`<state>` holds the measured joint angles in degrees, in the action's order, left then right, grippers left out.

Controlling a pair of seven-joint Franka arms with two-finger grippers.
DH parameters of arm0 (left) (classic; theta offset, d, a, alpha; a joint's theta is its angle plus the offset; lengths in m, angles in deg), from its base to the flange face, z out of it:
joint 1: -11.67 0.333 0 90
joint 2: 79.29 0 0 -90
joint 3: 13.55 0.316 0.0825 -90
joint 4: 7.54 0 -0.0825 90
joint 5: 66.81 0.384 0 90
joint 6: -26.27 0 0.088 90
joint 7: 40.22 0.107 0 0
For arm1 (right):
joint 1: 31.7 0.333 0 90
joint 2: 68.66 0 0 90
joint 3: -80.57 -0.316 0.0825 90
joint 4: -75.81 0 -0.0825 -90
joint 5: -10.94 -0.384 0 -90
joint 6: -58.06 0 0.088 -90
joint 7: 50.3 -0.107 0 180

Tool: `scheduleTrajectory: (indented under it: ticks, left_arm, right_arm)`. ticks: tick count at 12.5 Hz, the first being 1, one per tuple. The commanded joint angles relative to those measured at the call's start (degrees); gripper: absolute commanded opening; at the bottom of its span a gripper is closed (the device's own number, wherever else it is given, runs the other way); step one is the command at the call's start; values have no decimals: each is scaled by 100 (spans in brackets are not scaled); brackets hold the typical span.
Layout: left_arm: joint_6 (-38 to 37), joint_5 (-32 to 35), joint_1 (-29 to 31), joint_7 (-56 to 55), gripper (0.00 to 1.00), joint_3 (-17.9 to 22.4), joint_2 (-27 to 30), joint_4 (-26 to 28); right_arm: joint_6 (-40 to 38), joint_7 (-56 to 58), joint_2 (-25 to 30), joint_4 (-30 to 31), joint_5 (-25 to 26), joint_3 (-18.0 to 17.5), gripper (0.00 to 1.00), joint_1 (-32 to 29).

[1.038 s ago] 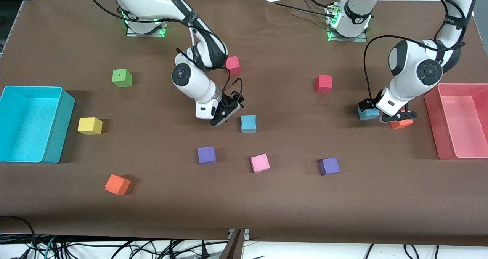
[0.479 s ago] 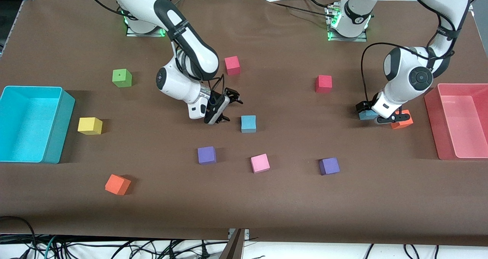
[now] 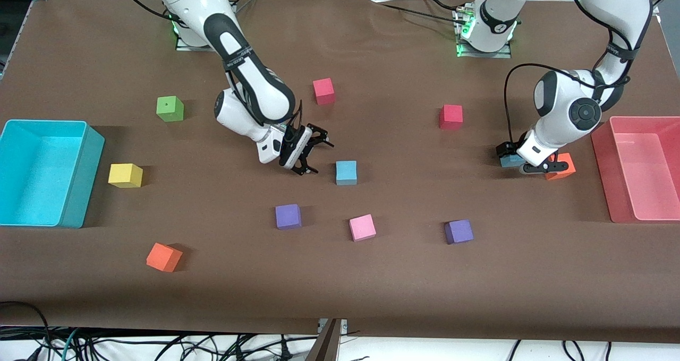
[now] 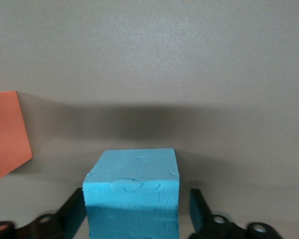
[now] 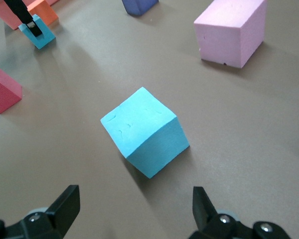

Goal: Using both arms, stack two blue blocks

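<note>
I see two glossy white arms with black joint bands. Black cables loop alongside. Green lights glow at both bases.

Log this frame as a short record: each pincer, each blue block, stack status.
left pincer: open, fingers either side of a blue block on the table, beside an orange block
right pincer: open, low over the table beside the other blue block, not touching it
stack: not yet started, both blue blocks on the table, far apart
</note>
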<state>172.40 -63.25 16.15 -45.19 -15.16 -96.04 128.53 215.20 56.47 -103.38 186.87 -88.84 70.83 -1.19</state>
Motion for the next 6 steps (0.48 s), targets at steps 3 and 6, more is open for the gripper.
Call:
scheduleTrajectory:
  ticks: [3, 6]
  left_arm:
    - [-24, 145, 26, 14, 0, -24, 127, -80]
    - [-950, 66, -341, -30, 0, -120, 776, -544]
  right_arm:
    - [63, 1416, -272, -216, -1140, -81, 100, 16]
    - [45, 1434, -307, -225, -1097, -98, 100, 104]
